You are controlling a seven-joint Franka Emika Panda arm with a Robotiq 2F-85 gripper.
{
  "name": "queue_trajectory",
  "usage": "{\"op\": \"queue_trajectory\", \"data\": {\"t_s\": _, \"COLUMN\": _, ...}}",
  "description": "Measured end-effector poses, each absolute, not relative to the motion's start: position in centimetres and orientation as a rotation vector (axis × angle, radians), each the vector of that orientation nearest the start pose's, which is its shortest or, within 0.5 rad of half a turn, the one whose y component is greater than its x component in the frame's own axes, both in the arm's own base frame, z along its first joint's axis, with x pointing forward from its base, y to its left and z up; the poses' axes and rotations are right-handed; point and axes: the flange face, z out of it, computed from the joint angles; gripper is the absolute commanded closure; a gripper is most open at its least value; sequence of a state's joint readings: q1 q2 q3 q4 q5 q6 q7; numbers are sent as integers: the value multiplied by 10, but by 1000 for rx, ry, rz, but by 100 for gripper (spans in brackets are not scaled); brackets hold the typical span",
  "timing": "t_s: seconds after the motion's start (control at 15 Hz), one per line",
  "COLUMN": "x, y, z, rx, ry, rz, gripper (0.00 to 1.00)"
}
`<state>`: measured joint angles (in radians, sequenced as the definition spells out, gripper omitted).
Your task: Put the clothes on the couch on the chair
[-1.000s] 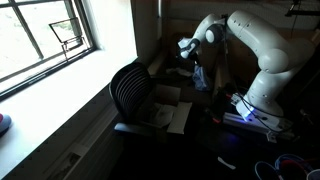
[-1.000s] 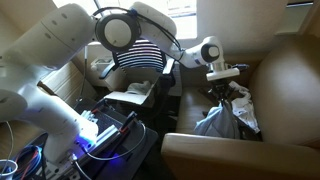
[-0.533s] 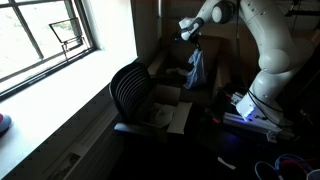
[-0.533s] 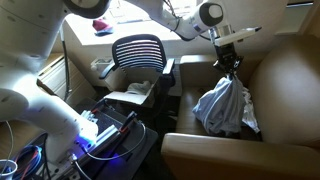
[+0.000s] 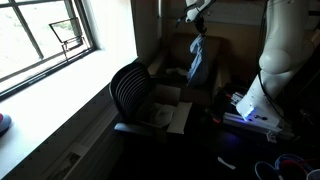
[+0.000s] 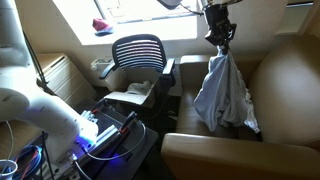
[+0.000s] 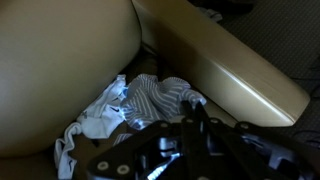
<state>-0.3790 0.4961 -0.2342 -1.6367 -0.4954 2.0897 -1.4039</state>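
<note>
My gripper (image 6: 220, 38) is high above the couch (image 6: 292, 88), shut on the top of a pale blue-white striped garment (image 6: 222, 95). The garment hangs down in a long bunch, its lower end near the couch seat. In an exterior view the gripper (image 5: 196, 17) is near the top edge, with the garment (image 5: 197, 60) dangling in front of the dark couch (image 5: 175, 55). In the wrist view the gripper (image 7: 193, 108) pinches the striped cloth (image 7: 150, 100), with the tan couch arm (image 7: 225, 62) behind it. The black ribbed chair (image 6: 138, 52) (image 5: 130, 90) stands beside the couch.
An open cardboard box sits on the chair's seat. The robot's base with a blue light (image 6: 100, 132) (image 5: 248, 112) and cables stands close to the chair. A window (image 5: 40, 35) and its sill run along one side. The near couch arm (image 6: 225, 155) lies below the garment.
The gripper has risen steadily with the garment in it. The cloth, earlier bunched on the couch seat, now hangs stretched out below the fingers.
</note>
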Motion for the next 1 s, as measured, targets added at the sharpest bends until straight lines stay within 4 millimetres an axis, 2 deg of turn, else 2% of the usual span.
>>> {"op": "queue_trajectory", "data": {"t_s": 0.27, "x": 504, "y": -388, "z": 405, "rx": -2801, "ry": -1770, "rz": 527, "gripper": 96}}
{"op": "queue_trajectory", "data": {"t_s": 0.4, "x": 488, "y": -384, "z": 420, "rx": -2803, "ry": -1771, "rz": 486, "gripper": 99}}
{"op": "queue_trajectory", "data": {"t_s": 0.6, "x": 488, "y": -380, "z": 416, "rx": -2792, "ry": -1774, "rz": 488, "gripper": 99}}
{"op": "queue_trajectory", "data": {"t_s": 0.73, "x": 497, "y": -371, "z": 418, "rx": -2778, "ry": -1840, "rz": 450, "gripper": 99}}
{"op": "queue_trajectory", "data": {"t_s": 0.87, "x": 507, "y": -351, "z": 432, "rx": -2738, "ry": -1973, "rz": 381, "gripper": 99}}
{"op": "queue_trajectory", "data": {"t_s": 1.0, "x": 508, "y": -318, "z": 455, "rx": -2666, "ry": -2111, "rz": 329, "gripper": 99}}
